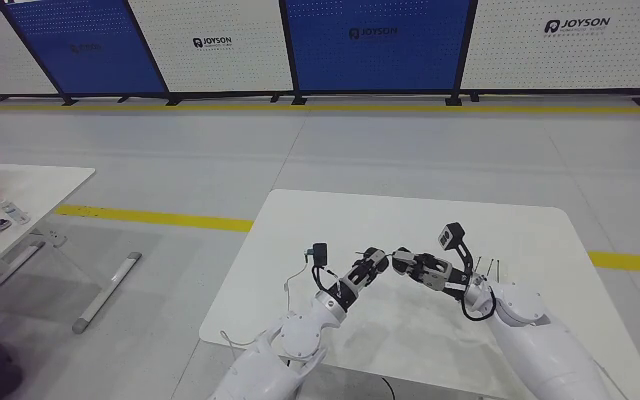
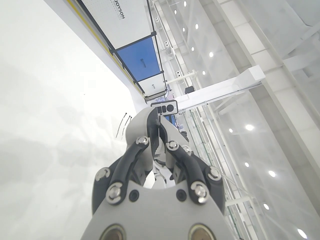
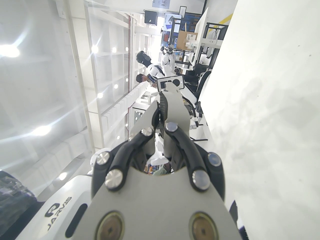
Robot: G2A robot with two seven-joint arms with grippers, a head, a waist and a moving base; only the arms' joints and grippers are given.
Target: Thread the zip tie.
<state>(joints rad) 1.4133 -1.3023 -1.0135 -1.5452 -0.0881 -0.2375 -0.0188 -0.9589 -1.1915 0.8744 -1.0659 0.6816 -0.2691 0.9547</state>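
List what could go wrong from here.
The left gripper and right gripper meet tip to tip above the table; misalignment could knock them together. The tie between them is thin, so a slip may go unnoticed. Spare zip ties lie beside the right arm, which might sweep them.

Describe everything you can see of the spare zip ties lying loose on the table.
The spare zip ties look like three thin black plastic strips, each with a small blocky head at one end. They are straight and unlooped, and they lie flat, close together and roughly parallel on the white table, toward the robot's right. Only the table touches them.
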